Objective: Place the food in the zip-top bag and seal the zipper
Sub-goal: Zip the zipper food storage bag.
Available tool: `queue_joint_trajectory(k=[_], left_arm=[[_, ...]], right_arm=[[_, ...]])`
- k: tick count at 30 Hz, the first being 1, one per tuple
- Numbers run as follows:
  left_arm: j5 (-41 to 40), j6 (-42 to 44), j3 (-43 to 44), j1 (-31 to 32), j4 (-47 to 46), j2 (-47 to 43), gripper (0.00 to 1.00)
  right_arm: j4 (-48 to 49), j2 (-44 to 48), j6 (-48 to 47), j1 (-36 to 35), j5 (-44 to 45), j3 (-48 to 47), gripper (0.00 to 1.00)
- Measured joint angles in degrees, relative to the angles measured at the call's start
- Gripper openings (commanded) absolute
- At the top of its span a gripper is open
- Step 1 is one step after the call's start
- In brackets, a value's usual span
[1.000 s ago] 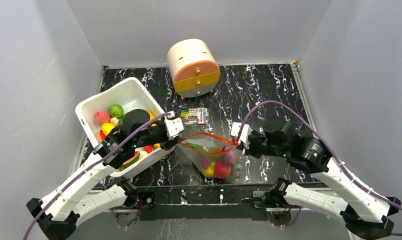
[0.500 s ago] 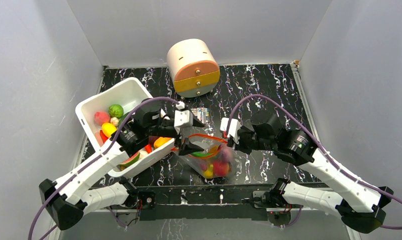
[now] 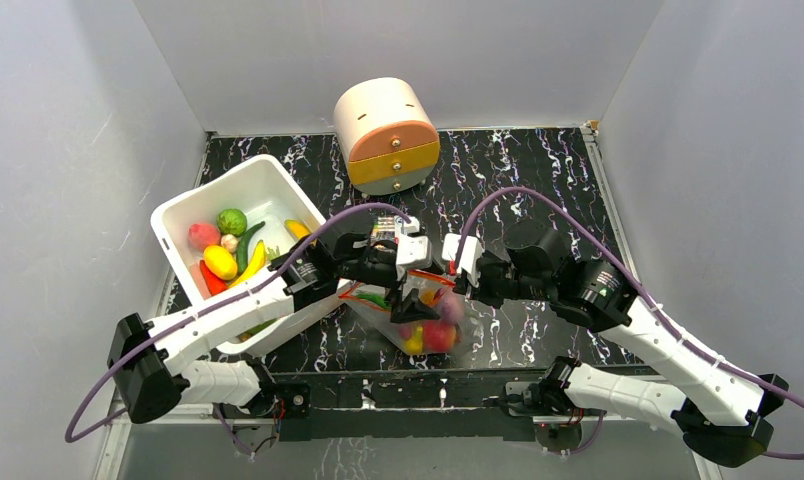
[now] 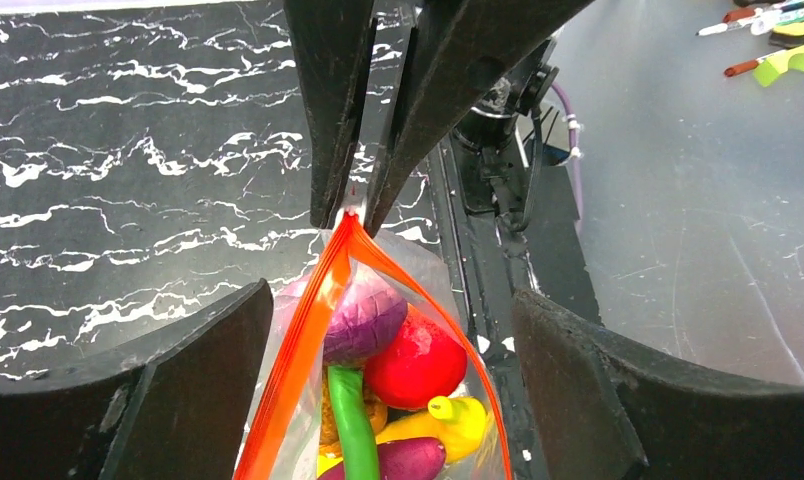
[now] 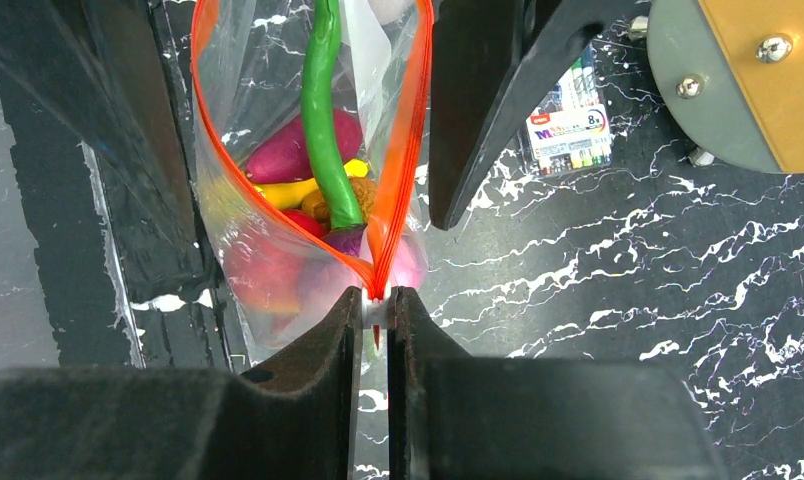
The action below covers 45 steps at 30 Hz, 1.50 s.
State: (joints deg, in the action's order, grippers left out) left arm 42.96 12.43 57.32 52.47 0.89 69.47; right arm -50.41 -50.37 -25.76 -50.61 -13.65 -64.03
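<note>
The clear zip-top bag (image 3: 430,328) stands on the table with its mouth open. It holds food: a purple piece (image 4: 363,318), a red piece (image 4: 418,362), a green bean (image 5: 320,120) and a yellow banana (image 4: 458,425). The red-orange zipper (image 4: 313,310) gapes, and its two strips meet at one end. My right gripper (image 5: 376,300) is shut on that end; it also shows in the top view (image 3: 456,272). My left gripper (image 4: 390,300) is open wide with a finger on each side of the bag's mouth, and it shows in the top view (image 3: 410,292) too.
A white bin (image 3: 250,176) at the left holds more toy food, among it a green piece (image 3: 231,221) and a yellow one (image 3: 220,262). A pack of coloured pens (image 5: 573,125) lies behind the bag. A round cream and orange drawer unit (image 3: 386,135) stands at the back.
My left arm has swung right along the bag from the left end of its mouth, and its open jaws now straddle the mouth. My right gripper kept its hold and shifted slightly left.
</note>
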Motion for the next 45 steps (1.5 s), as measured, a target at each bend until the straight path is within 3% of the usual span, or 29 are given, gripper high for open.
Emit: queue_joint_trajectory(k=[11,12,14,15,16,19,25,27,39,45], left_arm=[[-4.7,6.3,3.3,1.9,4.2,2.4,0.56],[-4.7,6.8,3.4,2.0,4.5,2.4,0.46],[-4.7,7.4,3.5,2.1,5.3,2.4,0.14],[-4.7,7.6,3.5,2.1,5.8,2.4,0.04],[-4.9,7.6,3.5,2.1,6.3,2.4,0.02],[-5.8,8.0,3.5,2.1,6.1,2.3,0.02],[-6.9,7.7,3.5,2.2,6.0,1.2,0.0],[-7.0,7.4,3.5,2.2,5.9,0.7,0.0],[-5.2,5.1,1.0,2.2,2.5,-3.3,0.0],[-3.1,4.9,-0.4,2.2,1.7,-3.8,0.0]], right_arm=[[1.3,1.1,0.3,0.0,-0.4,0.3,0.0],[1.8,1.6,0.4,0.0,-0.5,0.7,0.0],[2.7,2.8,0.7,0.0,-1.0,1.8,0.0],[2.9,3.4,0.9,0.0,-1.2,2.3,0.0],[3.3,4.0,1.2,0.0,-1.3,2.7,0.0],[4.6,5.4,2.0,0.0,-1.6,4.0,0.01],[7.6,7.3,4.1,0.0,-1.2,6.0,0.35],[9.7,8.5,5.5,0.0,-0.8,7.4,0.41],[33.5,32.2,20.7,0.0,1.7,27.9,0.52],[37.0,32.0,23.3,0.0,1.6,29.1,0.5]])
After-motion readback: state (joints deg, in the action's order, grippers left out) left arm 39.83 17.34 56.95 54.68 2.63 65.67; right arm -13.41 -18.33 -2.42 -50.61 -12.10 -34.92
